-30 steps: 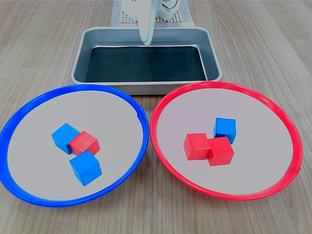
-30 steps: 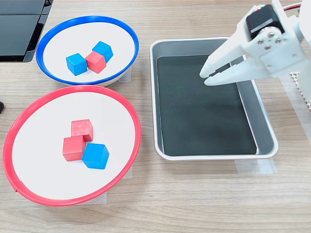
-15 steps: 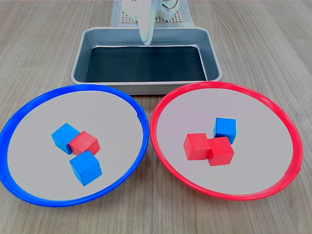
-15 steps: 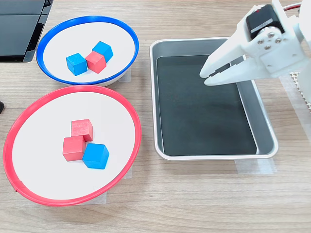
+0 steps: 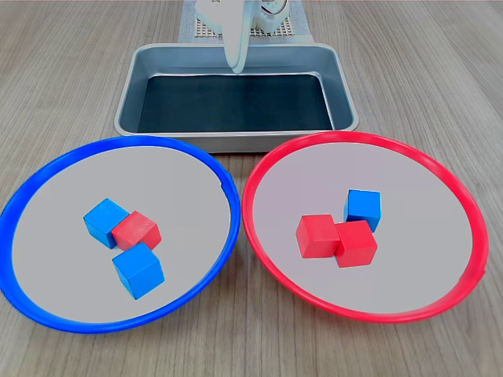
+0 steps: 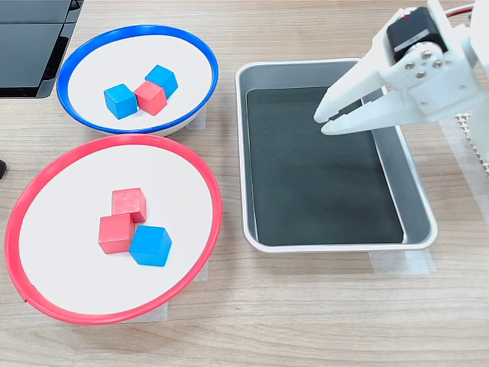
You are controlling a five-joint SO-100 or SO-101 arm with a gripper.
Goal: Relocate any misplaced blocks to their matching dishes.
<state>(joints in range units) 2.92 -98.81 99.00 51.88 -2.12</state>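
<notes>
in the first exterior view the white plastic gripper (image 5: 236, 67) hangs at top centre over the rectangular silver metal tray (image 5: 130, 90), while a bright red cube (image 5: 136, 231) lies between two blue ones in the blue-rimmed round plate (image 5: 47, 169) at lower left and a bright blue cube (image 5: 362, 209) touches two red ones in the red-rimmed round plate (image 5: 440, 177) at lower right. in the second exterior view the arm reaches in from the upper right, its gripper (image 6: 326, 122) tilted down-left above the tray (image 6: 416, 183), jaws parted only slightly and holding nothing.

Blue-rimmed dish (image 5: 27, 188) and red-rimmed dish (image 5: 464, 204), centres seemingly pale grey; silver tray (image 5: 130, 86), dark bottom
</notes>
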